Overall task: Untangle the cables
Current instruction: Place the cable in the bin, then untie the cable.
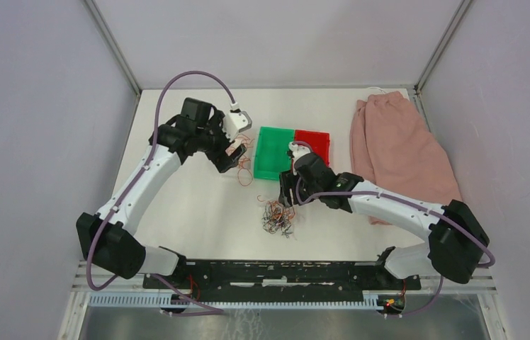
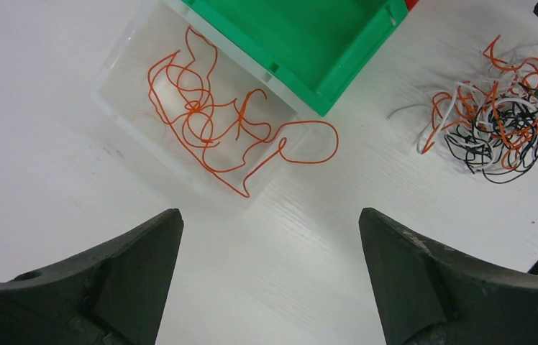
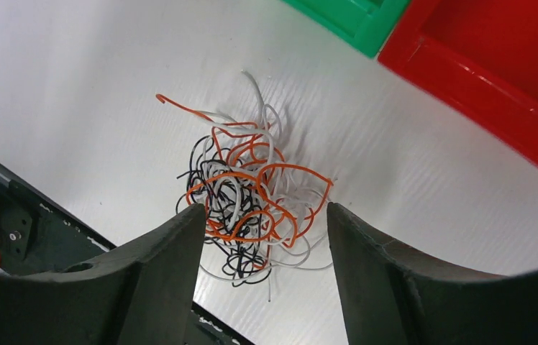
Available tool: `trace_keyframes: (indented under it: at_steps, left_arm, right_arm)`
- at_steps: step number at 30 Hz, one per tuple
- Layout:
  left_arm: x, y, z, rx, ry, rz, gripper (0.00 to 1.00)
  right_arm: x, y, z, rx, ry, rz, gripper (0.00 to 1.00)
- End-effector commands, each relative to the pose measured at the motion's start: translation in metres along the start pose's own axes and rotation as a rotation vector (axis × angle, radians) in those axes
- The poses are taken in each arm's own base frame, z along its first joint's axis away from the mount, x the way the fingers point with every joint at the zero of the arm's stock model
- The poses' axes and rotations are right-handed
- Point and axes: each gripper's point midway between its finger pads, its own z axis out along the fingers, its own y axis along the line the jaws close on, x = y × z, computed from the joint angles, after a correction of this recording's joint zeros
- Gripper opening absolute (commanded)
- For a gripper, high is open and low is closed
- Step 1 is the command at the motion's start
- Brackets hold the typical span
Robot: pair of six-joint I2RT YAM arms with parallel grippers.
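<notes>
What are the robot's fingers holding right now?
Nothing. The left gripper is open near the orange wires; the right gripper has its fingers apart over the tangled cables, not pinching them.

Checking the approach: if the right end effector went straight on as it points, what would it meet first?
Most likely the cables, the mixed clump lying centred ahead of the right end effector; how far off is unclear.
</notes>
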Motion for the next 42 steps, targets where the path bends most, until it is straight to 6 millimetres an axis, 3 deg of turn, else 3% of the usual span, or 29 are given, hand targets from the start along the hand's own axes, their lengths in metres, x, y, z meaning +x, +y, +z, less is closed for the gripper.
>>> trace_keyframes:
  at_steps: [1, 8, 18, 22, 28, 34, 42]
  left_arm:
    - [0.0, -0.008, -0.007, 0.02, -0.023, 0.013, 0.99]
    - [0.0, -0.009, -0.008, 0.018, -0.027, -0.015, 0.98]
    - [-0.002, -0.008, -0.006, 0.008, -0.041, -0.014, 0.98]
    - [-0.013, -0.018, -0.014, 0.054, -0.097, -0.005, 0.98]
    - [-0.037, -0.05, -0.041, 0.17, -0.256, 0.104, 0.99]
    - [-0.052, -0.08, -0.06, 0.291, -0.383, 0.178, 0.98]
    - [-0.048, -0.101, -0.044, 0.364, -0.412, 0.242, 0.89]
  right_arm:
    - [-0.007, 0.004, 0.004, 0.06, -0.049, -0.03, 0.65]
    - [-0.011, 0.001, 0.019, 0.13, -0.045, -0.085, 0.49]
    - [-0.02, -0.004, 0.012, 0.168, -0.075, -0.107, 0.0]
    - [-0.043, 0.014, -0.008, 0.102, -0.137, -0.112, 0.0]
    - [-0.077, 0.077, -0.056, -0.194, -0.22, -0.145, 0.0]
    - [-0.083, 0.129, -0.095, -0.486, -0.243, -0.179, 0.0]
    - [-0.083, 0.151, -0.117, -0.621, -0.242, -0.209, 0.0]
